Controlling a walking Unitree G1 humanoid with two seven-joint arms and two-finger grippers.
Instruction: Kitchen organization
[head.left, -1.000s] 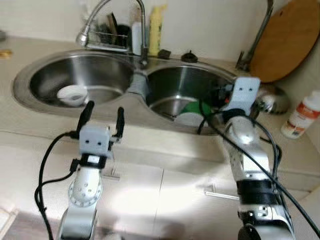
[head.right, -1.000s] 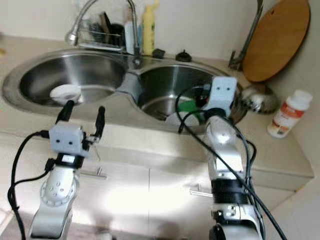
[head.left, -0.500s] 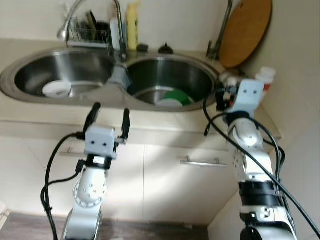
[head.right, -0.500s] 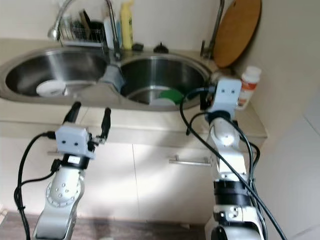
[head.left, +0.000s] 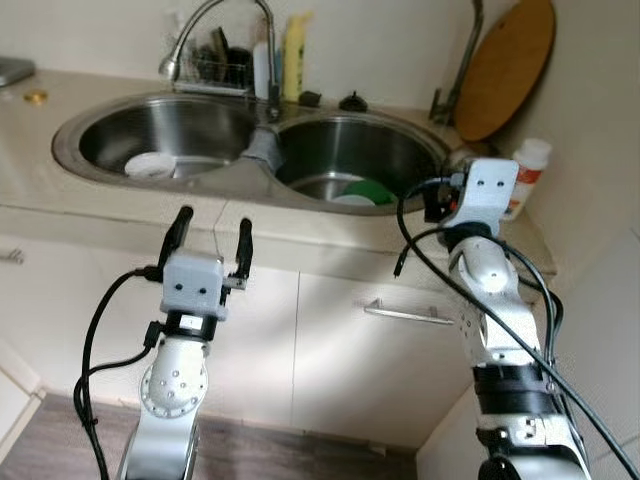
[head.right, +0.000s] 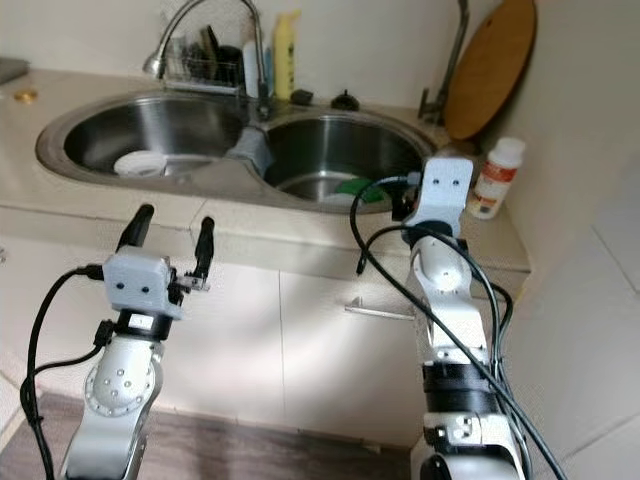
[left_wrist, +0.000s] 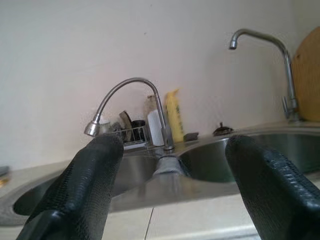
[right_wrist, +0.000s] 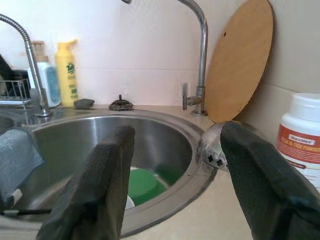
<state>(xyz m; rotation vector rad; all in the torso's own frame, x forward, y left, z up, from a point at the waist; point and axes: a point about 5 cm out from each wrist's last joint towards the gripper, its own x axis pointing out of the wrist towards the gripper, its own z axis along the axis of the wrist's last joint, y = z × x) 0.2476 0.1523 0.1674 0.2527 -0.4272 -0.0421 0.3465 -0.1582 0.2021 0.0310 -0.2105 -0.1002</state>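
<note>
While both hands wait empty before the tabletop, the left hand (head.left: 210, 238) at nine o'clock and the right hand (right_wrist: 172, 172) at three o'clock hold fingers apart. Beyond, a green plate (right_wrist: 144, 185) lies in the right sink basin (head.left: 400, 160): probably rigid, wet, slippery; grip its rim.

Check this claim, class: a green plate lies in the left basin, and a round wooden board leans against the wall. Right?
Wrong basin. The green plate lies in the right basin, as the left eye view shows. The round wooden board does lean against the wall.
</note>
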